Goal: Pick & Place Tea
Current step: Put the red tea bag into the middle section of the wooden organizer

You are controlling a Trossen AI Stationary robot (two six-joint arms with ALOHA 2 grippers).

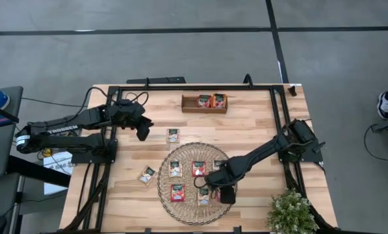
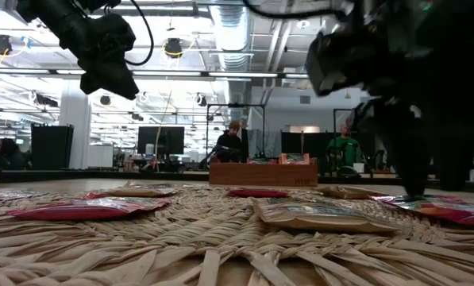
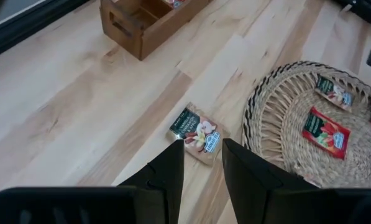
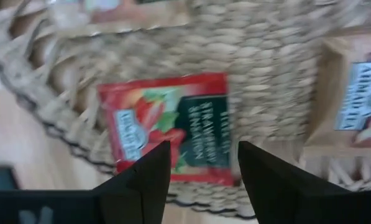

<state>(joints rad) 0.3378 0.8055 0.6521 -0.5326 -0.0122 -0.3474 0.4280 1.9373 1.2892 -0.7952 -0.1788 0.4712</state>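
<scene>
Right pincer (image 4: 199,163) hangs low over a red tea sachet (image 4: 171,127) on the woven mat (image 1: 188,207), fingers apart, nothing gripped. Left pincer (image 3: 202,163) hovers above the desk (image 1: 245,130), fingers apart, empty too.

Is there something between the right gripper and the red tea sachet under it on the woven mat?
Nothing visible. The right gripper is open just above the red sachet, which lies flat and uncovered on the woven mat, apart from the cream sachet.

Flat tea sachets (image 1: 198,168) scattered on mat, table, tray.
</scene>
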